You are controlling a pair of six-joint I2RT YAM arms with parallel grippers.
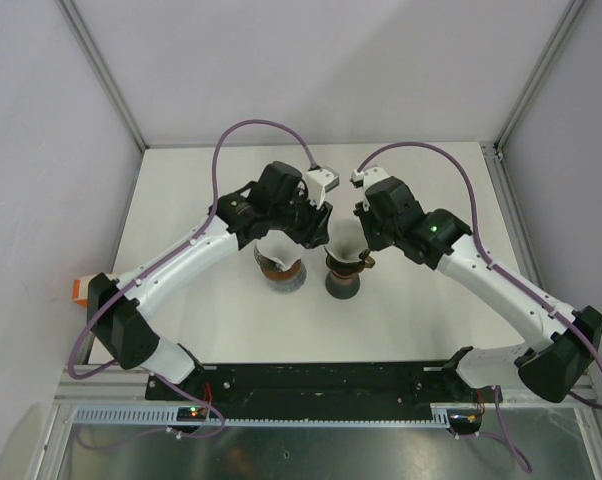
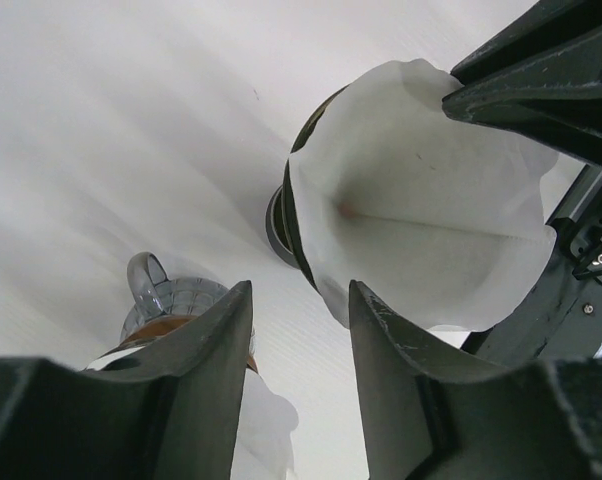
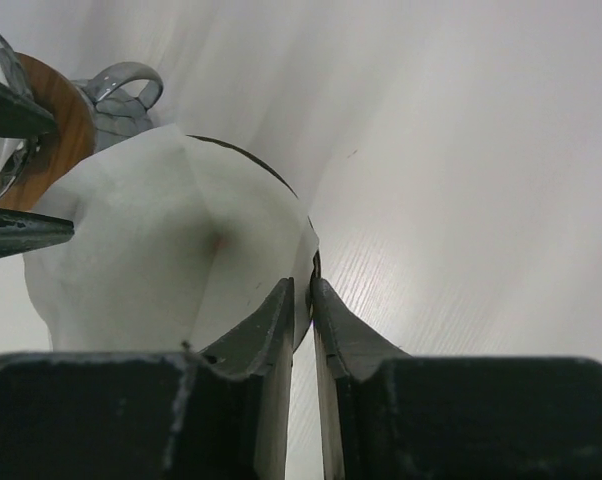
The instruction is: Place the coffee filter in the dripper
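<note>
A white paper coffee filter (image 2: 421, 190) sits opened as a cone inside the dark dripper (image 2: 289, 215), which stands mid-table (image 1: 342, 285). My right gripper (image 3: 303, 295) is shut on the filter's near rim (image 3: 151, 250), right at the dripper's dark edge (image 3: 253, 160). In the left wrist view its fingers (image 2: 521, 85) pinch the rim at the upper right. My left gripper (image 2: 299, 300) is open and empty, hovering just left of the dripper. Its fingertips (image 3: 21, 232) show at the left edge of the right wrist view.
A glass vessel with a handle and wooden collar (image 1: 281, 272) stands just left of the dripper, with white paper in it (image 2: 263, 430). It shows under my left gripper (image 2: 166, 300) and in the right wrist view (image 3: 71, 130). Both arms crowd over the two vessels.
</note>
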